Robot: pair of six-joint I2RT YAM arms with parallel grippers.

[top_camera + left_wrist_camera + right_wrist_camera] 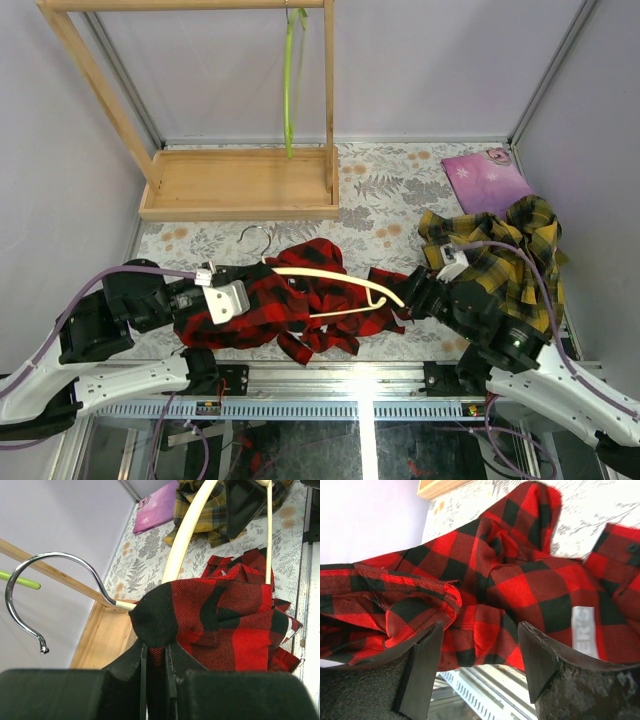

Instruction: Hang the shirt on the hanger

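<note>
The red-and-black plaid shirt lies bunched at the table's near middle. The cream hanger lies across it, its metal hook pointing to the far left. My left gripper is shut on shirt fabric that is drawn over the hanger's middle. In the left wrist view the fabric bulges above the gripper, with the hook to the left and the hanger arm rising above. My right gripper is at the hanger's right end. It is open, with the shirt just beyond it and white lettering showing.
A wooden rack stands at the far left with a lime-green hanger hung on it. A yellow-and-dark plaid shirt lies heaped at the right by my right arm. A purple packet lies behind it. The table's metal front rail runs just below the shirt.
</note>
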